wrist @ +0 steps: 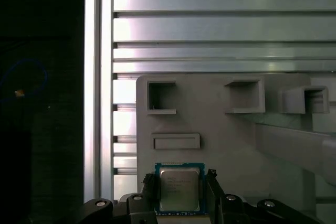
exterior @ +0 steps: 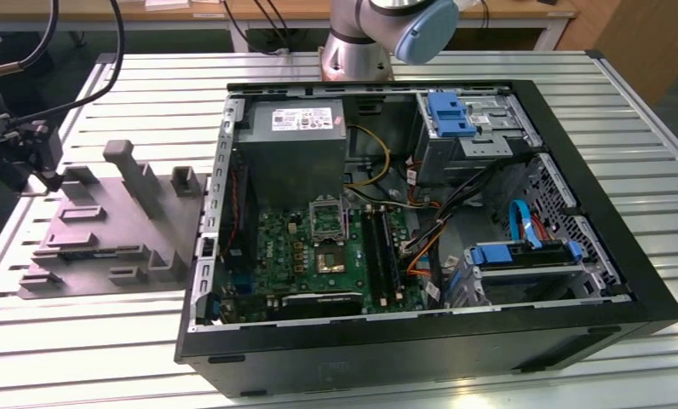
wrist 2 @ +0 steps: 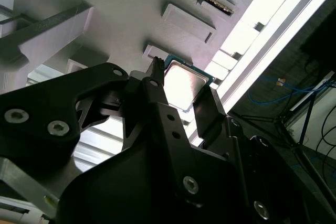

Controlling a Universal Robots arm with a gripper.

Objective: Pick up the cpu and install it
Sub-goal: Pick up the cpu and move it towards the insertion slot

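Observation:
The cpu (wrist: 178,190), a small square chip with a silvery top and a green rim, is held in the air, clear of the grey holder plate (wrist: 220,129). My gripper (wrist: 179,182) has its two black fingers (wrist: 148,184) tight against opposite edges of the chip. In the second wrist view the cpu (wrist 2: 184,82) sits between the same dark fingers (wrist 2: 157,85) of the gripper (wrist 2: 184,87). In the exterior view my gripper (exterior: 35,170) is at the far left, over the far corner of the holder plate (exterior: 112,230). The open computer case (exterior: 419,213) holds a motherboard with a metal-framed socket (exterior: 328,220).
The holder plate carries raised blocks and empty pockets (wrist: 161,97). A slatted metal table (exterior: 100,341) bears both plate and case. Inside the case are a power supply (exterior: 299,145), blue drive brackets (exterior: 451,113) and loose cables (exterior: 453,213). The arm's base (exterior: 362,43) stands behind the case.

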